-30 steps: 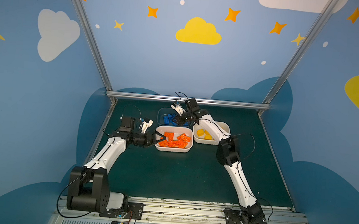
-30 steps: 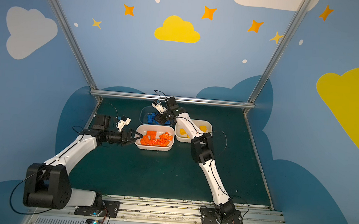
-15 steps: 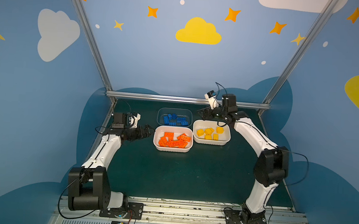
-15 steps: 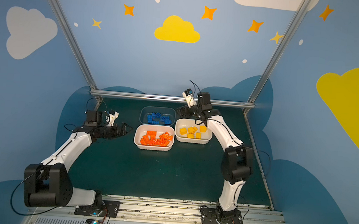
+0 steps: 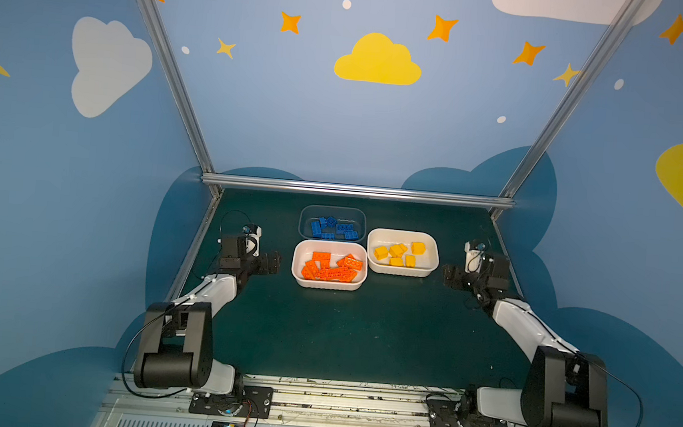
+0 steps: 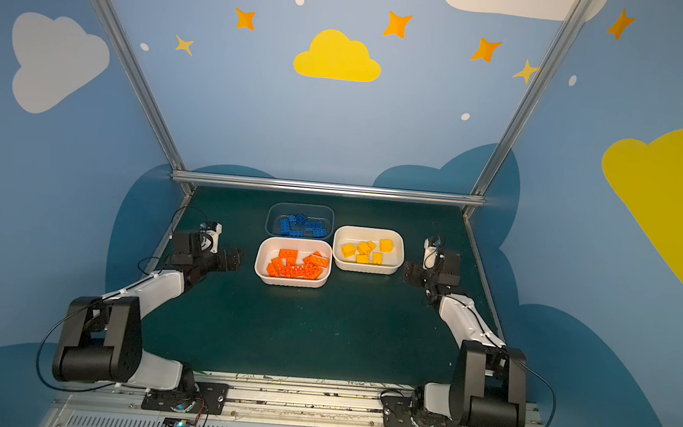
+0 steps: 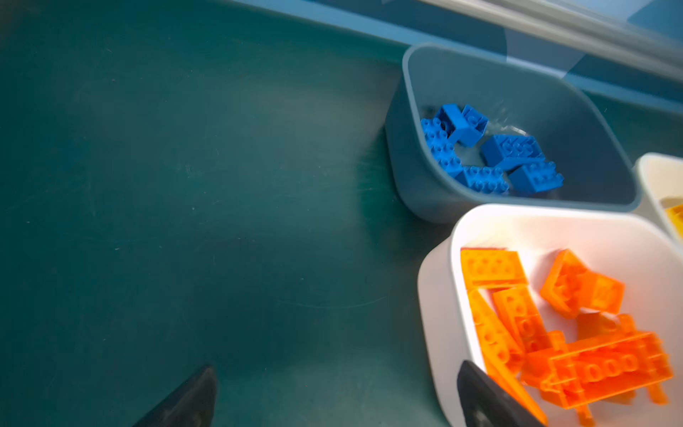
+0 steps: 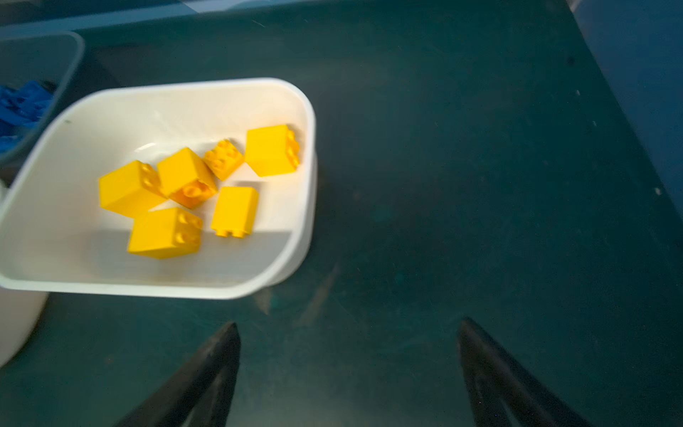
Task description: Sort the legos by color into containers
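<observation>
On the green table (image 5: 321, 338) nothing loose is seen — the legos (image 5: 329, 265) lie sorted by colour in the containers (image 5: 405, 233), the left gripper (image 5: 274, 261) and right gripper (image 5: 446, 274) are spread empty; only withdrawal seems required.

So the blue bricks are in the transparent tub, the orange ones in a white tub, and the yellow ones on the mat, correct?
No. The yellow bricks lie inside the second white tub, not on the mat; the right wrist view shows it. The rest is right.
</observation>
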Robot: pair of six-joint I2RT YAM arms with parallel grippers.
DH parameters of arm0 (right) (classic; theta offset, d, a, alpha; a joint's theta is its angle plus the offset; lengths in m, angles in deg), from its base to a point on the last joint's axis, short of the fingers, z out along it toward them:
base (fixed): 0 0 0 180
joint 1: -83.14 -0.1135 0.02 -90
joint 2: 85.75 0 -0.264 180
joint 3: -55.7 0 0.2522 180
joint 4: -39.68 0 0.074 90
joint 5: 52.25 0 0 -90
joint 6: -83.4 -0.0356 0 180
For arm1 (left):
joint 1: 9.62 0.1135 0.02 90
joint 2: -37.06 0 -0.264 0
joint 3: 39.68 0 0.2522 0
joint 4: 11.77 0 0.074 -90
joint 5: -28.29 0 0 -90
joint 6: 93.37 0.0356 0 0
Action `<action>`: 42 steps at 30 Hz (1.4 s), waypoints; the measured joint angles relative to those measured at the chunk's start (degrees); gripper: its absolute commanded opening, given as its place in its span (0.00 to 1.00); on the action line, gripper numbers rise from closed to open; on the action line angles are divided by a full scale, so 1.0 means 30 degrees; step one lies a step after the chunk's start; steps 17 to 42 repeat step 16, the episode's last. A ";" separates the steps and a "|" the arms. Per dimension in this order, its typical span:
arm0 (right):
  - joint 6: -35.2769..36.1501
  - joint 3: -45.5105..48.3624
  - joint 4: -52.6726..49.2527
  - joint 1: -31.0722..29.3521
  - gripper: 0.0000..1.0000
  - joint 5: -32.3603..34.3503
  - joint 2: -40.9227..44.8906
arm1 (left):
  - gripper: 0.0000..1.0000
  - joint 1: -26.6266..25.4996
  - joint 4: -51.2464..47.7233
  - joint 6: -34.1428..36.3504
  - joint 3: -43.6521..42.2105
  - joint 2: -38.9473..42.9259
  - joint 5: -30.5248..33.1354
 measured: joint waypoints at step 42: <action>-0.1020 0.1778 0.5501 -0.0087 0.90 0.0590 -0.2098 | 1.00 -0.0357 0.5945 0.1202 -0.2346 -0.0896 0.0022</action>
